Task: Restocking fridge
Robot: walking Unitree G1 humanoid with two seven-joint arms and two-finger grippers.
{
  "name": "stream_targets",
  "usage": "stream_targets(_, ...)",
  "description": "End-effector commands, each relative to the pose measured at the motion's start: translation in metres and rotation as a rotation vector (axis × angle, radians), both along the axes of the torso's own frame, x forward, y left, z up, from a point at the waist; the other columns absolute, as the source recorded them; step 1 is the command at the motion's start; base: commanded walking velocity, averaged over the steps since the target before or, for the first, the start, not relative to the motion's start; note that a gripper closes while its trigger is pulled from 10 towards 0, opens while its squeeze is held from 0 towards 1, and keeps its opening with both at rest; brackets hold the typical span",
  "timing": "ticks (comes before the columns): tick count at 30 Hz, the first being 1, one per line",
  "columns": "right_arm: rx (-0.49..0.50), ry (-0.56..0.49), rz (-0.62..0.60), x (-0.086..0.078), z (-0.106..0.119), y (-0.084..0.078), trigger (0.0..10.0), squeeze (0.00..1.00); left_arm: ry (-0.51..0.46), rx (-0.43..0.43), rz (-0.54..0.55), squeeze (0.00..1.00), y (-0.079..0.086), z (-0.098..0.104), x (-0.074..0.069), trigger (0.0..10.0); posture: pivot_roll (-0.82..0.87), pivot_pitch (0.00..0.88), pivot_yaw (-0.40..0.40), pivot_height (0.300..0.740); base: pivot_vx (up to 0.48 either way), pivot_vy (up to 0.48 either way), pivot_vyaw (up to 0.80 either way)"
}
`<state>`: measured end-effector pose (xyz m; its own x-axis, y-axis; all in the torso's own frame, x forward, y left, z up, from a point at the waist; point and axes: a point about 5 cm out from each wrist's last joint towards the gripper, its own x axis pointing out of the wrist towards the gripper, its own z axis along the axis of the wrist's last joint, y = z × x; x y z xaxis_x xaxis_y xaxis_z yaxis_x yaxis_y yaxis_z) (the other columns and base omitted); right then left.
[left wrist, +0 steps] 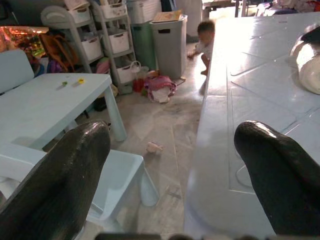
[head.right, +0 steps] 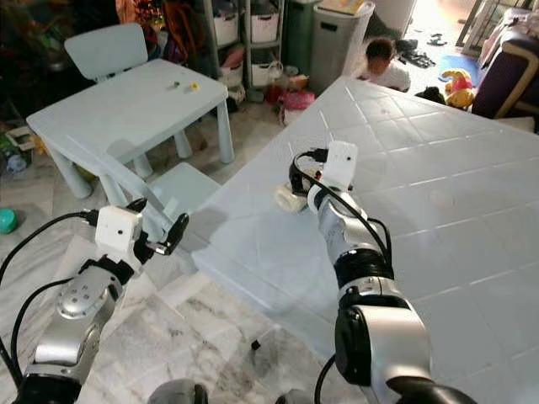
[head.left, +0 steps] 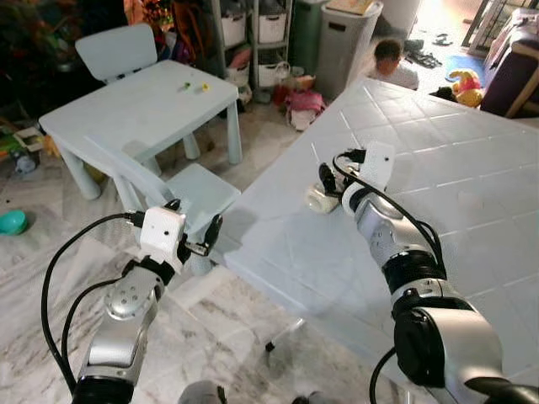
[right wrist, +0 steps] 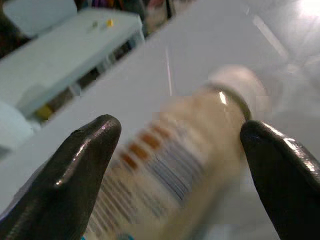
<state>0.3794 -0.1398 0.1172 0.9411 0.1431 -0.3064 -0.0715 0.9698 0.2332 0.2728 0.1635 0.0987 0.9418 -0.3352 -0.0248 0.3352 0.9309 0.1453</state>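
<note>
A small pale bottle (head.left: pixel 320 200) with a white cap and an orange-printed label lies on its side on the white tiled counter (head.left: pixel 438 168), close to its near-left edge. My right gripper (head.left: pixel 331 185) hangs just over it, open. In the right wrist view the blurred bottle (right wrist: pixel 190 160) sits between the two spread fingertips. My left gripper (head.left: pixel 196 222) is open and holds nothing. It hovers off the counter's left edge, above a small pale chair (head.left: pixel 189 189).
A pale children's table (head.left: pixel 143 101) with another chair stands at the left. Behind it are storage shelves (head.left: pixel 253 34) and a grey bin (head.left: pixel 345 38). A small child (head.left: pixel 389 61) sits on the floor past the counter's far corner, among toys.
</note>
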Motion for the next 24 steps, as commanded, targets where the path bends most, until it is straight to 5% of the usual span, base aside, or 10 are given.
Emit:
stream_targets(1, -0.030, 0.119, 0.024, -0.013, -0.025, -0.001, 10.0, 0.00, -0.005, 0.018, -0.018, 0.00, -0.001, 0.003, 0.000, 10.0, 0.10, 0.029, -0.006, 0.740, 0.000, 0.000, 0.00)
stream_targets(10, -0.048, 0.211, 0.046, -0.050, -0.051, -0.016, 10.0, 0.00, 0.004, 0.013, -0.044, 0.00, -0.005, 0.002, 0.002, 10.0, 0.07, 0.017, -0.009, 0.740, 0.000, 0.000, 0.00)
stream_targets(24, -0.015, 0.151, 0.032, -0.082, -0.028, -0.018, 10.0, 0.00, 0.003, 0.017, -0.060, 0.00, -0.006, 0.003, 0.006, 10.0, 0.07, 0.007, -0.004, 0.740, 0.000, 0.000, 0.00)
